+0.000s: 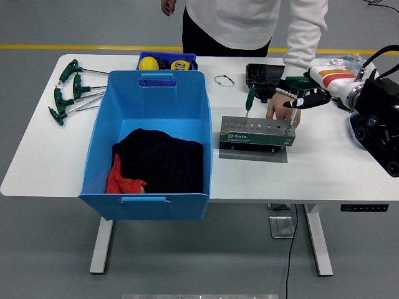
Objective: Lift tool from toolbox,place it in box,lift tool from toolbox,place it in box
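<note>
1. Loose T-handle tools lie at the table's far left, green grips outward and shafts pointing right. They are well apart from the work area and likely out of the way.
2. The blue box stands left of centre, open side up, so a tool can be dropped in from above. It holds black cloth and a red piece; no tool can be seen inside.
3. Behind the box, a small blue tray holds a yellow item.
4. The toolbox, a grey-topped green rack with a row of holes, sits just right of the box on a grey mat. One T-handle tool stands upright in its leftmost hole, green grip on top, metal shaft below.
5. A person's hand presses on the rack's far right end, judged to steady it while a tool is pulled out.
6. The right hand reaches in from the right above the rack's right end. Its dark fingers appear closed around a green-handled tool whose thin shaft points down toward the rack; whether the shaft has cleared its hole cannot be told.
7. The left hand is not visible.
</note>
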Tool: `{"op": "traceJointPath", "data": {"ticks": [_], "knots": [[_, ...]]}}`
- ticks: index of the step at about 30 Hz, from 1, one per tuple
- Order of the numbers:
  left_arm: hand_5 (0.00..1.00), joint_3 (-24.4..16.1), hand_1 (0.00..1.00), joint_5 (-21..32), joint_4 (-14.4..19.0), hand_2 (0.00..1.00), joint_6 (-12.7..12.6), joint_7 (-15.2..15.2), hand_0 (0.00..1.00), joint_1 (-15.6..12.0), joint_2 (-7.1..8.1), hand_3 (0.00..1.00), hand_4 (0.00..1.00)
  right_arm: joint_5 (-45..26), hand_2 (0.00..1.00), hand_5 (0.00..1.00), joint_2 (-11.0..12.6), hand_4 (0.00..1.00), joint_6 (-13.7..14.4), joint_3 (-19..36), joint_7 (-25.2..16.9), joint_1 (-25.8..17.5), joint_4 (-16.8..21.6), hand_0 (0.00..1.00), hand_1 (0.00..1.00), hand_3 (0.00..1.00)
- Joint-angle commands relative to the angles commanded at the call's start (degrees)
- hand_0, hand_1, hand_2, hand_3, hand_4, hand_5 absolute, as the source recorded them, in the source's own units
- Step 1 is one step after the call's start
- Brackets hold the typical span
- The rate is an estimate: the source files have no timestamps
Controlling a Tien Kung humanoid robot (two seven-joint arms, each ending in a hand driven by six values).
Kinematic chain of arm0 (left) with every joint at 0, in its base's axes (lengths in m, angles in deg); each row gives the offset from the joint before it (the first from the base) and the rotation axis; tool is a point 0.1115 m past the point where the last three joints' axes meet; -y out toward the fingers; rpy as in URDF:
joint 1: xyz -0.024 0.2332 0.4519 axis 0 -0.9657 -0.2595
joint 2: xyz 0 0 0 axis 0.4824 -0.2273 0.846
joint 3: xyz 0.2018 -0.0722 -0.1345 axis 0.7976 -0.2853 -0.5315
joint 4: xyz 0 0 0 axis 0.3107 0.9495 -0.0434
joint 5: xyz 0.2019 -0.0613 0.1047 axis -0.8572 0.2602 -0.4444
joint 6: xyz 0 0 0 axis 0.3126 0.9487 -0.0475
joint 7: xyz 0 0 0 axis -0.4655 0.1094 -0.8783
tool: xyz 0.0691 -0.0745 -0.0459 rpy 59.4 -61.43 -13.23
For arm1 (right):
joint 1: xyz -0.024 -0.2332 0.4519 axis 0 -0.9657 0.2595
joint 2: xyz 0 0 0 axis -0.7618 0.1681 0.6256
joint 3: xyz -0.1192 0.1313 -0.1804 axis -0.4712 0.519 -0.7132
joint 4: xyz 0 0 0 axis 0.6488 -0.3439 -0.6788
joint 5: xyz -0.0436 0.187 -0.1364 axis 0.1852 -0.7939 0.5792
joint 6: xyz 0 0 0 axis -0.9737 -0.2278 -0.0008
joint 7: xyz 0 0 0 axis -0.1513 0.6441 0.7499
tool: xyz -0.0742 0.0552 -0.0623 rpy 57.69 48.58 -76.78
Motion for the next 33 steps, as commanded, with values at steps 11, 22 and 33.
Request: {"op": "traceJointPath", "data": {"ticks": [11,22,33], "knots": [[0.668,0.9,0.538,0.6,0.0,0.540,0.1,0.0,0.548,0.1,0.07,0.718,0.754,0.8,0.257,0.804,-0.7,0.998,3.3,-1.6,0.7,0.0,-0.6,0.253,0.251,0.284],[0.667,1.3,0.534,0.8,0.0,0.539,0.0,-0.1,0.545,0.3,0.04,0.718,0.754,-0.2,0.193,0.819,-1.8,0.998,7.6,-3.2,0.6,0.0,-3.6,0.208,0.185,0.189],[0.667,1.1,0.536,0.2,0.0,0.538,0.0,-0.3,0.548,0.3,0.05,0.716,0.753,-3.1,0.078,0.760,-2.1,0.998,15.1,-4.9,-1.2,-0.6,-5.2,0.081,0.054,0.071]]}}
